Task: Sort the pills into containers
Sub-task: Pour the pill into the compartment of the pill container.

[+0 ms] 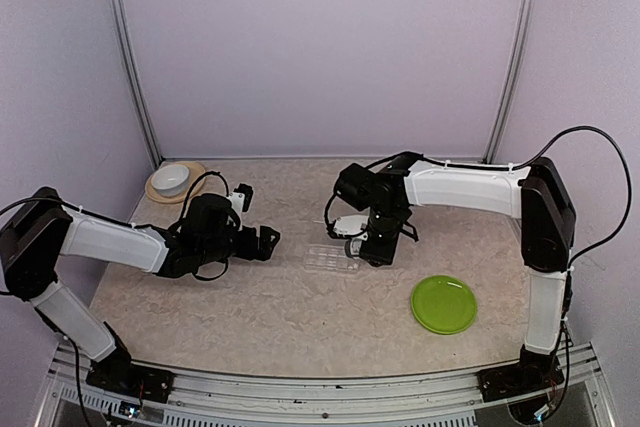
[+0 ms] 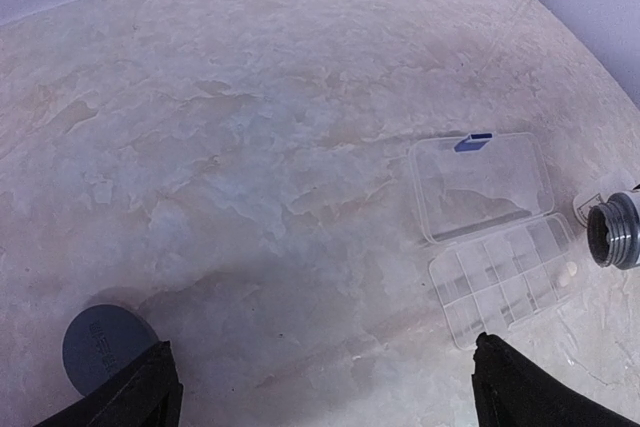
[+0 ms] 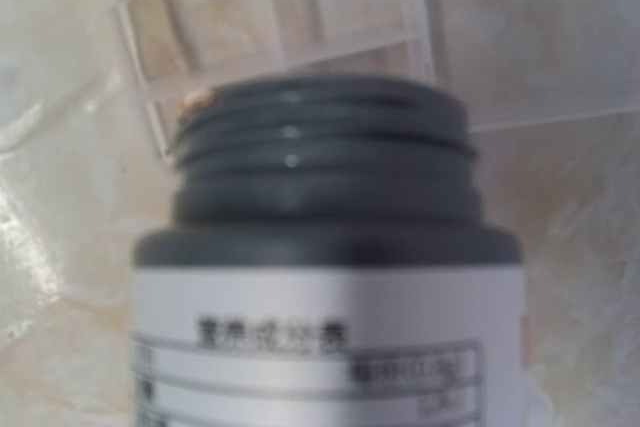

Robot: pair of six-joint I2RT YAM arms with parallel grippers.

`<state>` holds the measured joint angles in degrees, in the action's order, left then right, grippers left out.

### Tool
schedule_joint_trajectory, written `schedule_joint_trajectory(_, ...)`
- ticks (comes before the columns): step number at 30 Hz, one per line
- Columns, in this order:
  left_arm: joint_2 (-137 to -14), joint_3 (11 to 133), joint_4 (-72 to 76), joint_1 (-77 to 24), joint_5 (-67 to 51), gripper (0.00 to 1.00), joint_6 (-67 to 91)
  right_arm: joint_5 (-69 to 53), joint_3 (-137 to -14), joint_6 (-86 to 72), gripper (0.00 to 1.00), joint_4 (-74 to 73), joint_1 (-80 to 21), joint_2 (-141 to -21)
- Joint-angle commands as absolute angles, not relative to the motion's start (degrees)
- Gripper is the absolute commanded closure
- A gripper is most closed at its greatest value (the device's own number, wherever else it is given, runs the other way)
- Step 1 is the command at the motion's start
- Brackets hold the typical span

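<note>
Holds left fingers (image 2: 140, 392) apart, empty. Clamps right fingers (image 1: 374, 244) on uncapped bottle (image 3: 330, 277), mouth toward compartment box (image 2: 495, 237) just ahead.

White-shelled left arm (image 1: 110, 243) and right arm (image 1: 465, 189), black joints, looping black cables (image 1: 598, 129)

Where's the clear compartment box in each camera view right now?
Top external: clear compartment box mid-table, beside the tilted bottle.
Left wrist: box at the right side, lid open.
Right wrist: box at top of frame, behind the bottle's neck.
Shared landmark: the bottle's open grey neck.
</note>
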<state>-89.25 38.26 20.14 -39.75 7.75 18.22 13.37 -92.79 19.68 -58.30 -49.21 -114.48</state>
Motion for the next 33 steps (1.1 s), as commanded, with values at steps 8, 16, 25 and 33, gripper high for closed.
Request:
schedule_joint_trajectory(8,-88.91,38.76,20.74,-40.12,7.70,0.01,18.80,11.95,-90.36,19.43,1.00,-58.36,-49.01,-114.61)
schedule_joint_trajectory(16,-88.60,38.67,20.64,-40.12,7.75,0.01,18.72,11.43,-90.35,19.26,1.00,-58.63,-48.86,-116.17)
schedule_joint_trajectory(25,-88.67,38.66,20.68,-40.08,7.83,0.01,18.79,12.62,-91.91,19.61,1.00,-57.66,-48.87,-113.87)
schedule_joint_trajectory(33,-88.85,38.67,20.67,-40.21,7.73,0.01,18.79,13.63,-92.26,20.00,1.00,-56.44,-49.02,-111.34)
